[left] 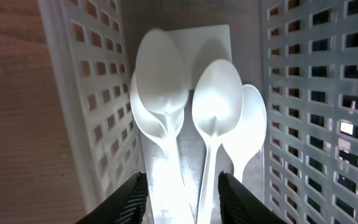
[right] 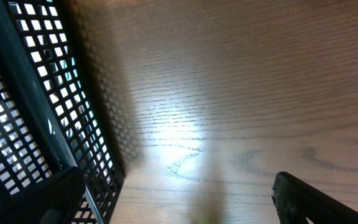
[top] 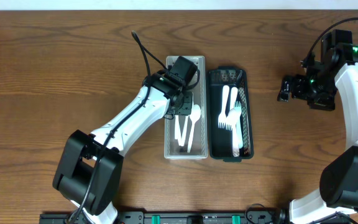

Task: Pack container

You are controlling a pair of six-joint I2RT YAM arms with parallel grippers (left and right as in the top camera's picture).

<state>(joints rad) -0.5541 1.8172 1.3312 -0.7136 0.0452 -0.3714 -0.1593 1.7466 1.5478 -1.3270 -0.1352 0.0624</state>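
Note:
A white slotted basket (top: 169, 134) holds white plastic spoons (top: 188, 127). In the left wrist view, four spoons (left: 216, 93) lie bowl-up between the basket's walls (left: 89, 93). My left gripper (top: 185, 104) is over this basket. Its fingers (left: 182, 178) are open, one on each side of the spoon handles. A dark basket (top: 247, 124) next to it holds white forks (top: 229, 115). My right gripper (top: 284, 87) is open and empty above bare wood, to the right of the dark basket. In the right wrist view, its fingers (right: 176, 180) are spread wide and the dark basket (right: 36, 106) is at the left.
The two baskets stand side by side in the middle of the brown wooden table (top: 61, 74). A black cable (top: 143, 50) runs from the left arm over the table. Bare wood lies between the dark basket and my right gripper.

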